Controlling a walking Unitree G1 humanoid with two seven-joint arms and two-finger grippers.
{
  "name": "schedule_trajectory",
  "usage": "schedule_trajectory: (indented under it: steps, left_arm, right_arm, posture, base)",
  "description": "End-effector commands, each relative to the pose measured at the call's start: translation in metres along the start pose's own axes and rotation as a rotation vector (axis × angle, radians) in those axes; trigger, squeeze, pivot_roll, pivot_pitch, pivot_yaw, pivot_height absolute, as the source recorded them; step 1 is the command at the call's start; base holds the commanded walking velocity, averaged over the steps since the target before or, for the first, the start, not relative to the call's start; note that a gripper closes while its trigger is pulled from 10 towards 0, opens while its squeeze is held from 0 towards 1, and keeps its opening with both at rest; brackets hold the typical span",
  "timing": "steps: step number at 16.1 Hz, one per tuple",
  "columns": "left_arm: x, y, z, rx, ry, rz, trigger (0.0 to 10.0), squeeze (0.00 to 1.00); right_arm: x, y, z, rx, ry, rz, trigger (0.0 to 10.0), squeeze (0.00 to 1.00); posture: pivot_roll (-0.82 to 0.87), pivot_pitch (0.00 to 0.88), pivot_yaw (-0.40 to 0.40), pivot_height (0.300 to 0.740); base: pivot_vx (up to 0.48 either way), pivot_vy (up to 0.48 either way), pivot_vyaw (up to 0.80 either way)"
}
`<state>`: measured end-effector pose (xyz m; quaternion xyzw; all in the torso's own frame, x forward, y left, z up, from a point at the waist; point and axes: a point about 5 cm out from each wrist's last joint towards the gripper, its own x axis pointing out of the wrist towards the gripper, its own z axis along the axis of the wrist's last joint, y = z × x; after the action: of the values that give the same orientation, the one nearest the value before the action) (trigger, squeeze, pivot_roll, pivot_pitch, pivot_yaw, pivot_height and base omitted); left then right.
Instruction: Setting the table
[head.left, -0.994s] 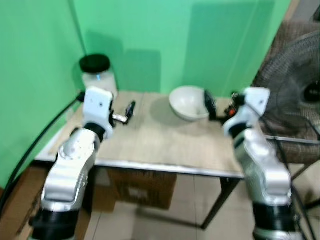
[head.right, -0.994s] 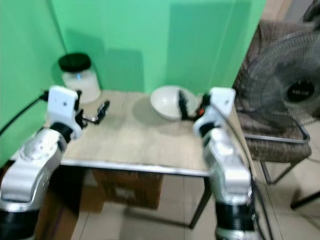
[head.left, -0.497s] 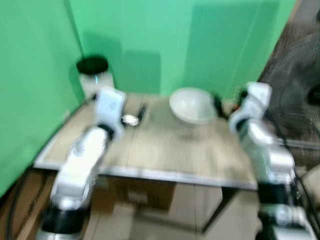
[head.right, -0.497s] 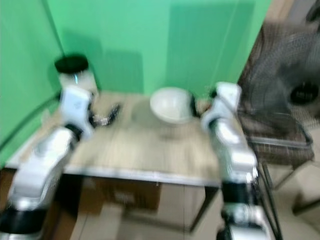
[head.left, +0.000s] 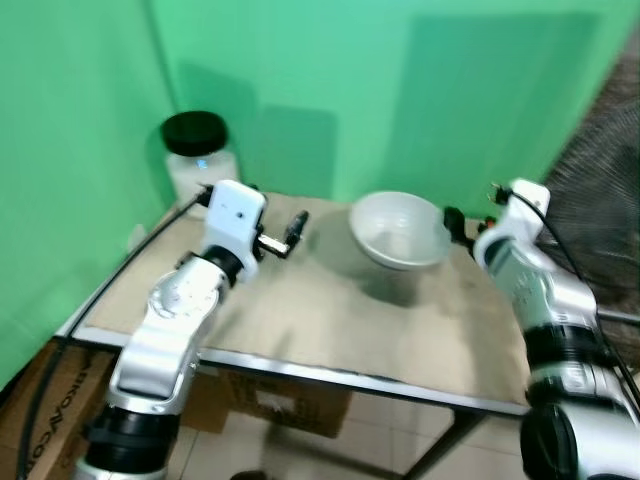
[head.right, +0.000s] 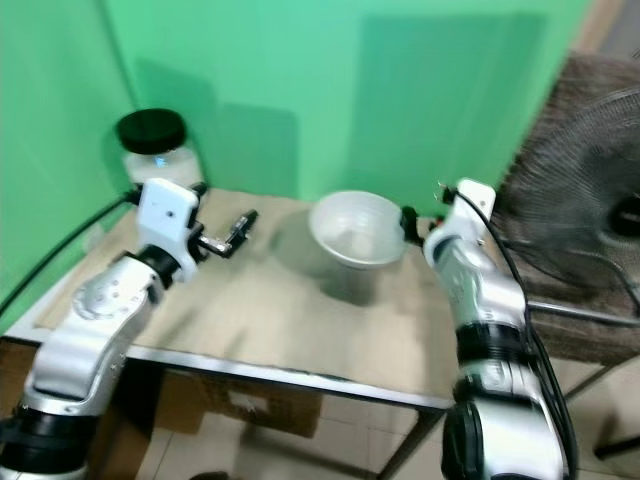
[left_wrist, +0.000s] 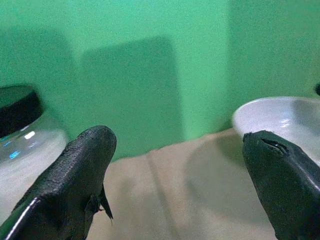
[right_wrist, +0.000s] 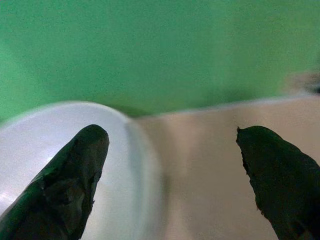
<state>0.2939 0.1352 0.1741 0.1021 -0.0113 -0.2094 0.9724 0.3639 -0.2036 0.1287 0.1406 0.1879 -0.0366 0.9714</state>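
White bowl (head.left: 402, 230), empty, upright, mid-back of wooden table (head.left: 330, 320)

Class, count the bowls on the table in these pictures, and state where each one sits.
1. The white bowl sits toward the back of the table, close to the right gripper. No other bowl shows.

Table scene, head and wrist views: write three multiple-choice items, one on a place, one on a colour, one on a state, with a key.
1. Where does the clear plastic jar stand on the wooden table?
A. the robot's far-left corner
B. the near-right edge
C. inside the bowl

2. What colour is the jar's lid?
A. red
B. black
C. white

3. How do the left end effector's fingers stand?
A. shut on a spoon
B. shut on the jar
C. open, holding nothing

Key: 1 A, it sits by the green wall on the left. 2 B, the lid is dark. 3 C, the left wrist view shows table between the fingers, with the white round bowl beyond.
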Motion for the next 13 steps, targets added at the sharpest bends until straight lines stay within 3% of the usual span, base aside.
schedule_trajectory:
  steps: [1, 2, 3, 4, 6, 10, 13]
  left_arm:
    - [-0.001, -0.002, 0.001, 0.007, -0.004, -0.026, 10.0, 0.00]
    - [-0.001, -0.004, 0.001, 0.005, -0.003, -0.051, 10.0, 0.00]
    - [-0.002, -0.008, 0.000, 0.006, 0.005, -0.083, 10.0, 0.00]
    - [-0.003, -0.011, -0.001, 0.005, 0.011, -0.129, 10.0, 0.00]
    - [-0.007, -0.023, -0.002, 0.019, 0.021, -0.274, 10.0, 0.00]
    - [-0.009, -0.031, 0.000, -0.009, 0.026, -0.390, 10.0, 0.00]
    - [-0.010, -0.037, -0.001, -0.029, 0.037, -0.461, 10.0, 0.00]
  right_arm:
    - [0.003, 0.001, 0.005, 0.023, 0.005, 0.013, 10.0, 1.00]
    - [0.006, -0.001, 0.006, 0.056, 0.025, 0.013, 10.0, 0.93]
    - [0.009, -0.003, 0.007, 0.088, 0.044, 0.005, 10.0, 0.61]
    - [0.012, -0.005, 0.008, 0.110, 0.050, -0.023, 10.0, 0.00]
    - [0.017, -0.006, 0.008, 0.133, 0.059, -0.065, 10.0, 0.00]
    - [0.019, -0.010, 0.009, 0.192, 0.084, -0.103, 10.0, 0.00]
    - [0.021, 0.003, -0.009, 0.351, 0.173, -0.050, 10.0, 0.00]
  posture:
    - [0.11, 0.000, -0.042, 0.740]
    - [0.11, 0.000, -0.050, 0.740]
    - [0.11, 0.000, -0.060, 0.740]
    - [0.11, 0.000, -0.063, 0.740]
    - [0.12, 0.000, -0.071, 0.740]
    - [0.12, 0.000, -0.074, 0.740]
    - [0.11, 0.000, -0.058, 0.740]
  base:
    - [0.000, 0.000, 0.00]
    - [0.000, 0.000, 0.00]
    - [0.000, 0.000, 0.00]
    - [0.000, 0.000, 0.00]
    - [0.000, 0.000, 0.00]
    - [0.000, 0.000, 0.00]
    - [0.000, 0.000, 0.00]
